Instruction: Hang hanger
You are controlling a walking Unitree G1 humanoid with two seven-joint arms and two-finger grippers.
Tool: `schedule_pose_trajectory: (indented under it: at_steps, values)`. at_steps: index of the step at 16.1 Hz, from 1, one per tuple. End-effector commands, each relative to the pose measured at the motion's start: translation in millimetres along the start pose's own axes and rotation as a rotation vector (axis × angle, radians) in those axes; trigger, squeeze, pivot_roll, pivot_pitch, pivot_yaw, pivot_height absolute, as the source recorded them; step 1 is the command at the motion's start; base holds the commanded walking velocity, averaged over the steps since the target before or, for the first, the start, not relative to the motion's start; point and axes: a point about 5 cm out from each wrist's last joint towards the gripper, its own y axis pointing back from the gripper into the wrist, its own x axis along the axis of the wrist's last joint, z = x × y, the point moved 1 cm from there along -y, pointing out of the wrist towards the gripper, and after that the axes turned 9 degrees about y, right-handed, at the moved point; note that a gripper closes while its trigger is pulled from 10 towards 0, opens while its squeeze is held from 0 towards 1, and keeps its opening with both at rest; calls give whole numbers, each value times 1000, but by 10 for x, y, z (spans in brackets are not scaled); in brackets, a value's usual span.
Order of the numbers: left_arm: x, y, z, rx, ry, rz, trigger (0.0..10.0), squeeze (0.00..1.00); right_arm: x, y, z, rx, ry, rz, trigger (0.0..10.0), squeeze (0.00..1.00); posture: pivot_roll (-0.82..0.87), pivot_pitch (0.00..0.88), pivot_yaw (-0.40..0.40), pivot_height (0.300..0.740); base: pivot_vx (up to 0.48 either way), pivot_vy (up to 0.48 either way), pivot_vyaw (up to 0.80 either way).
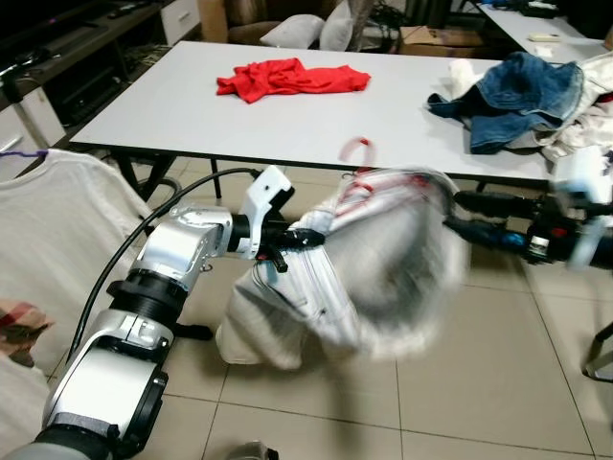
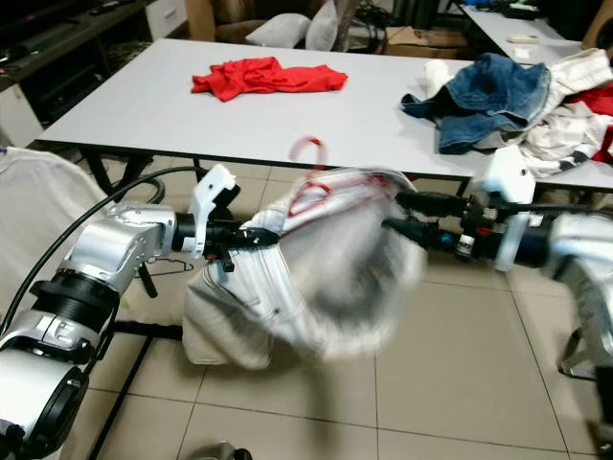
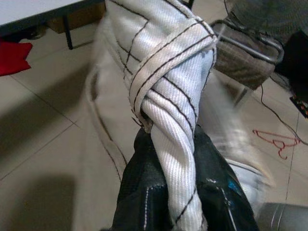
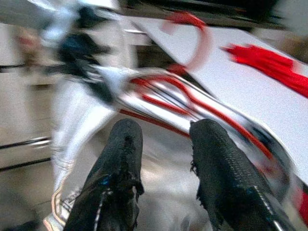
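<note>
1. Red hanger (image 2: 316,187) noted inside a white striped garment (image 2: 287,287), hook standing up out of the waist opening, held in the air between both grippers in front of the white table (image 1: 316,115). Much motion blur on the right half of the cloth.
2. Judged light overall: thin hanger, stiff but likely springy; soft, limp cloth, prone to slide off the hanger's shoulders if tilted. Not fragile.
3. Left gripper (image 3: 168,168) closed tight on a twisted bunch of the garment's ribbed fabric, cloth squeezed between the two black fingers (image 3: 139,192). Firm hold on cloth only, not on the hanger.
4. Right gripper (image 4: 163,159) pointed at the garment's other side, fingers (image 4: 120,163) parted with a clear gap; red hanger bar seen just beyond the tips. Whether any cloth was pinched could not be told.
5. Best hold judged to be near the hanger's neck, under the hook, so the hook stays free for a rail; cloth grip alone likely to let the hanger swing.
6. Farther out: red shirt (image 1: 287,79) on the table, pile of jeans (image 1: 522,96) and pale clothes at its right end, another white garment (image 1: 57,230) hanging at the robot's left, tiled floor (image 1: 479,383) below.
</note>
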Motion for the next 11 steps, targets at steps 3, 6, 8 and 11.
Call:
schedule_pose_trajectory:
  at_steps: [3,6,8,11]
  values:
    - [234,95,88,-34,-62,115,0,0,-247,-39,99,-320,-72,-104,10000,1000,-74,0,47,740,0,0,0]
    - [230,136,102,-51,-94,107,0,0,-388,-137,65,-437,-78,-116,10000,1000,-68,0,51,740,0,0,0]
    - [229,188,88,-48,-111,90,0,0,-488,-133,128,-489,-31,-162,10000,1000,-65,0,49,740,0,0,0]
    - [274,270,122,-93,-153,85,0,0,-519,-127,261,-519,51,-186,10000,0,-63,0,42,740,0,0,0]
